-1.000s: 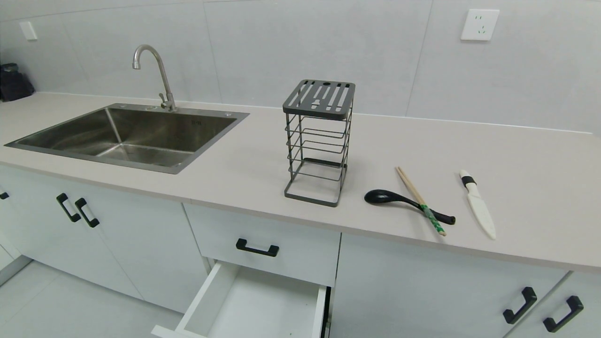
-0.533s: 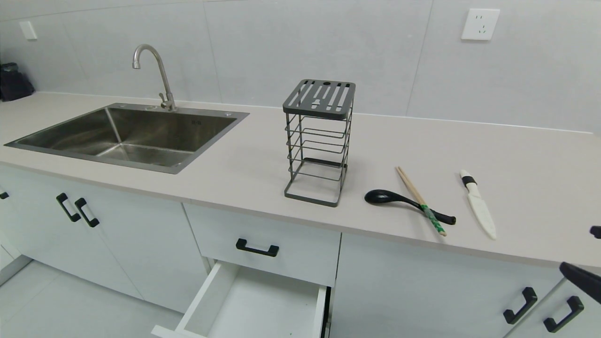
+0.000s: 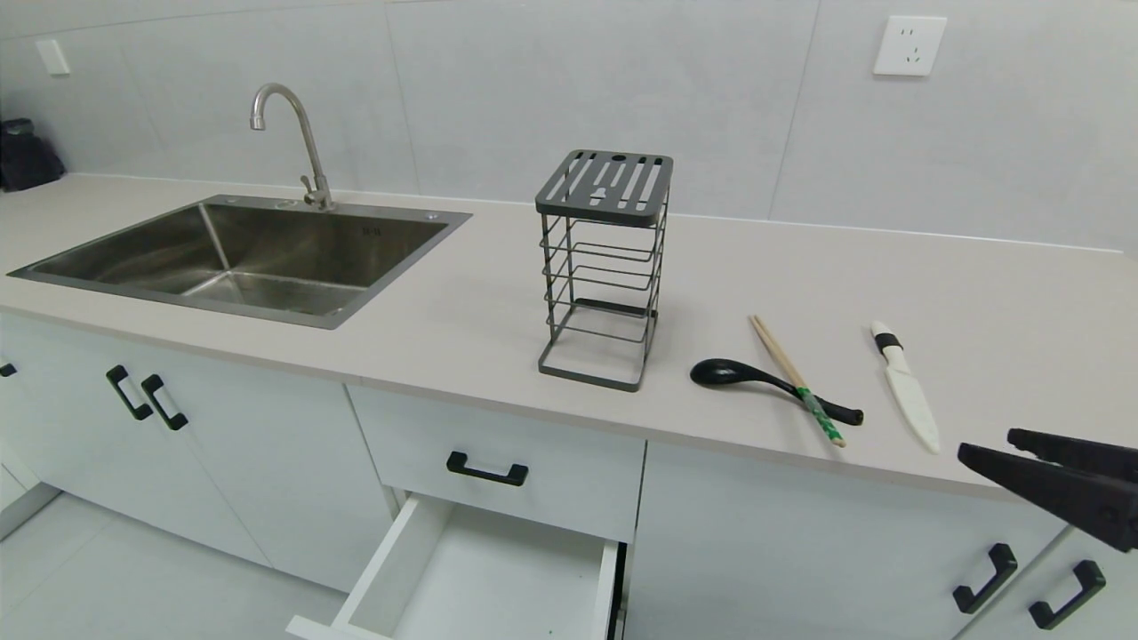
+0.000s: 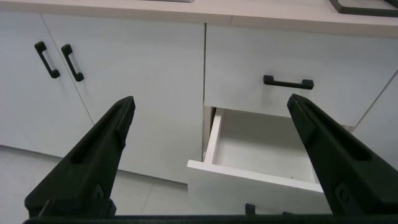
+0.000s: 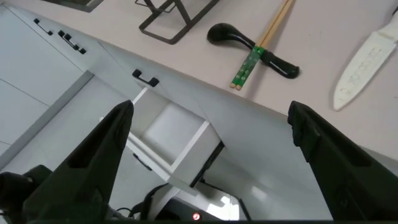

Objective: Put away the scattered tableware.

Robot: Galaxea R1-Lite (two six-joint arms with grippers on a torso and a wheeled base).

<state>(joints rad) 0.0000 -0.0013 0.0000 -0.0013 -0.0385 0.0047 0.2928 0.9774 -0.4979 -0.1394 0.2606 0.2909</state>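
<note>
The pale countertop (image 3: 444, 338) runs right across, and on it stands a dark wire cutlery rack (image 3: 603, 267), upright, slotted top plate facing up, nothing in its slots. Everything gets placed off that rack.

Well to the rack's left, the steel sink (image 3: 160, 298) is set into the counter, with the curved faucet (image 3: 307, 142) at its back edge. Below the rack, under the counter's front edge, a white drawer (image 3: 605, 578) is pulled out.

Now the arms. The right gripper (image 5: 210, 109) hangs far to the rack's right, out past the knife, at the counter's front edge. Its black fingers are spread wide and there's nothing between them. The left gripper (image 4: 210, 99) is down below the rack's level, facing the cabinet fronts and that drawer, fingers just as wide apart and holding nothing.

The tableware all lies flat on the counter to the rack's right. The white knife (image 3: 905, 387), with a black band round its handle, is farthest from the rack and apart from the rest. Between it and the rack the wooden chopsticks (image 3: 796, 380), green-tipped, lie across the handle of a black spoon (image 3: 725, 372), touching it. The spoon's bowl sits nearest the rack's base.
</note>
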